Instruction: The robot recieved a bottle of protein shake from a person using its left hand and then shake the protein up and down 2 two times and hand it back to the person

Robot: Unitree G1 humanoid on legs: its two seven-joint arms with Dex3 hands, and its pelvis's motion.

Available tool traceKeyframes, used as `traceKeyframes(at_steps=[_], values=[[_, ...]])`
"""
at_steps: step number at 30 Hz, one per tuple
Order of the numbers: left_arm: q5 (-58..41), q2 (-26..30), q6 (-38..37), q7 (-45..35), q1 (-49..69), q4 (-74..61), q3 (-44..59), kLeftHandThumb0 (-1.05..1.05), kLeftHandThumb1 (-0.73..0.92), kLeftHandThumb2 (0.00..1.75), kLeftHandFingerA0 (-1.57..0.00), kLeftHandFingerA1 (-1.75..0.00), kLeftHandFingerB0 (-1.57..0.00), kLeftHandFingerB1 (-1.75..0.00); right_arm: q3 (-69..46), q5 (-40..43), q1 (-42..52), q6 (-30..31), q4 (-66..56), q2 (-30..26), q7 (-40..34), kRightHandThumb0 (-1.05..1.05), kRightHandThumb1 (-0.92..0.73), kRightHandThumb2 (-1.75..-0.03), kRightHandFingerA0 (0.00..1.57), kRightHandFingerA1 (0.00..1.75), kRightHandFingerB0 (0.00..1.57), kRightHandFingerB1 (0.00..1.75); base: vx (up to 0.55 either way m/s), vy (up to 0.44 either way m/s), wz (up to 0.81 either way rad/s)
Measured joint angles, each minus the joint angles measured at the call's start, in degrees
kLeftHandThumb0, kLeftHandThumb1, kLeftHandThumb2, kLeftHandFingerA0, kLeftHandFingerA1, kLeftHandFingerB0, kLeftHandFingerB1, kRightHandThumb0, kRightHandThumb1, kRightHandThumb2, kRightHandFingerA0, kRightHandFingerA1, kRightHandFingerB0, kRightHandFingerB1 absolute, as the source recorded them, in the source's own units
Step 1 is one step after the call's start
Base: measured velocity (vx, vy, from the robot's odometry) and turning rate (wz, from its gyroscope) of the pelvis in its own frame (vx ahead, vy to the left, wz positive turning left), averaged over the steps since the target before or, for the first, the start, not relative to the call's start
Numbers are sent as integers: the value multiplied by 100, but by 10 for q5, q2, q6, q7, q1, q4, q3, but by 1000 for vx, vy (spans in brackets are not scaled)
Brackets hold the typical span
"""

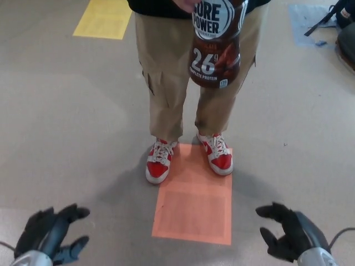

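Task not yet begun: the brown protein shake bottle (216, 44) hangs at the top of the view in the person's hand (186, 4), well apart from the left hand (50, 233) and right hand (288, 235), both low, spread and empty.

You see the protein shake bottle (215, 47) hanging upright at the top of the head view; brown, white lettering reading "26g complete protein"; its cap is cut off by the frame edge.
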Motion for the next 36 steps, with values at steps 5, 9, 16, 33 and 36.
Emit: traceKeyframes(at_steps=[5,9,16,33,36], values=[[-10,1,-49,3,-3,-36,26,-16,85,65,-86,-49,-70,-49,7,-8,-4,-53,27,0,-42,-18,-71,-70,101,58,73,54,0,0,0],[-34,1,-82,-19,-2,-101,59,-18,86,65,-88,-47,-74,-49,12,-17,-5,-91,50,0,-75,-20,-71,-71,100,59,74,57,0,0,0],[-82,1,-85,-88,-4,-228,87,-27,80,65,-70,-43,-52,-37,14,-26,-7,-120,67,0,-100,-21,-74,-73,98,58,75,59,0,0,0],[-148,1,52,-210,-22,-477,89,-77,66,60,-2,-25,0,-20,24,-35,0,-146,73,1,-119,-23,-73,-73,100,61,78,63,0,0,0],[-154,1,77,-224,-39,-495,87,-75,52,92,0,-21,0,-16,25,-36,1,-147,73,1,-121,-24,-73,-70,99,60,80,61,0,0,0]])
